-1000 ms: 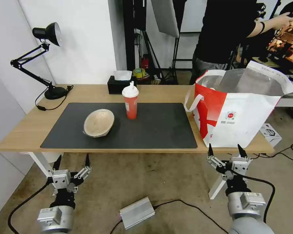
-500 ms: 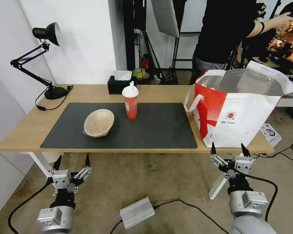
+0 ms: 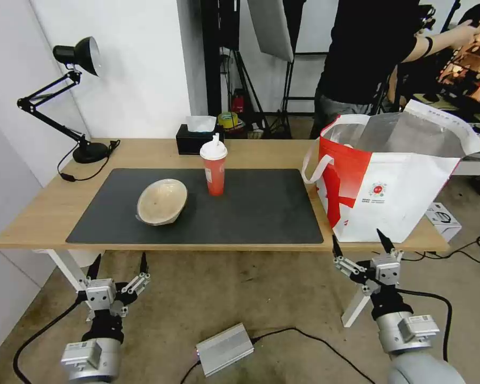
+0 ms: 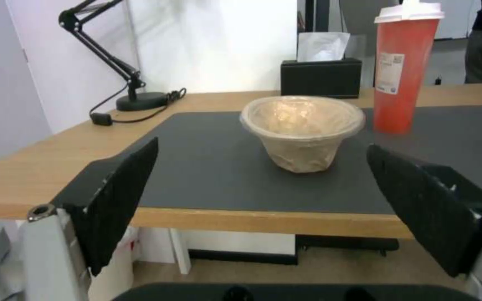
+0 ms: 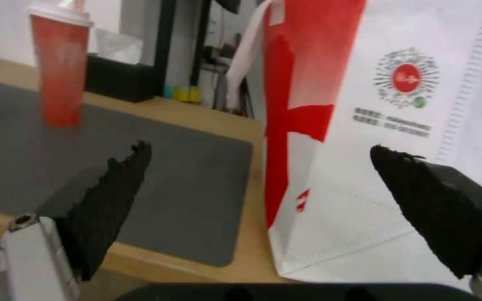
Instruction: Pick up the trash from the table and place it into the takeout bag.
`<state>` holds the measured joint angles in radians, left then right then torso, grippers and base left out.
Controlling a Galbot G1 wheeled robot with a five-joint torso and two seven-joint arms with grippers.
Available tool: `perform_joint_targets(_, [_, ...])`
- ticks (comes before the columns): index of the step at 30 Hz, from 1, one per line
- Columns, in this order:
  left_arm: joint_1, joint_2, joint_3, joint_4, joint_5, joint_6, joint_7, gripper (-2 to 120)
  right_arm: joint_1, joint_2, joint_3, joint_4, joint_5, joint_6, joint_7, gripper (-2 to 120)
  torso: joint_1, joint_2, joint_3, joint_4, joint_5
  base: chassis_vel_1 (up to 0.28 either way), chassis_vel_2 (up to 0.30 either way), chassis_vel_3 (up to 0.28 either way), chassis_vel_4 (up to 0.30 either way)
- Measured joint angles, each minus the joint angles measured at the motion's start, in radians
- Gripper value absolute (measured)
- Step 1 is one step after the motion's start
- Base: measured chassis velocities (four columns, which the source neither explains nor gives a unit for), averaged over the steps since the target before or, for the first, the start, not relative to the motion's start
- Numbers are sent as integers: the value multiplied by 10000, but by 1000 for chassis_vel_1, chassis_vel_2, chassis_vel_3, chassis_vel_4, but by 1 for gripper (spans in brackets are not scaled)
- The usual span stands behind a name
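Black-fingered right end effector (image 3: 359, 244) wide apart, empty

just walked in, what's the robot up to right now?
Nothing is gripped. The left gripper sits open in front of the table edge, facing the beige bowl. The right gripper is open low in front of the takeout bag, which stands open at the table's right end. The beige bowl and the red drink cup sit on the dark mat, not yet bagged.

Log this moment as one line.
left end effector: open, in front of table | right end effector: open, by bag | bowl, cup: on mat
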<state>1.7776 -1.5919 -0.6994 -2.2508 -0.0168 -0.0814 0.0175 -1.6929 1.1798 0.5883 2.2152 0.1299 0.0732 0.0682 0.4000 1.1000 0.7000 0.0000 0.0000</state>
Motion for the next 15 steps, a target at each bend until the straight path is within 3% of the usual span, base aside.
perform_joint_targets(10, [-18, 0, 8, 48, -4, -25, 1, 100, -75, 162, 138, 24, -194, -76, -605, 100, 0, -1, 0, 0, -1, 0, 0, 0, 0])
perform_joint_targets(15, [-33, 1, 24, 61, -3, -25, 1, 100, -206, 277, 57, 40, -330, -31, -406, 100, 0, 0, 0, 0, -1, 0, 0, 0, 0])
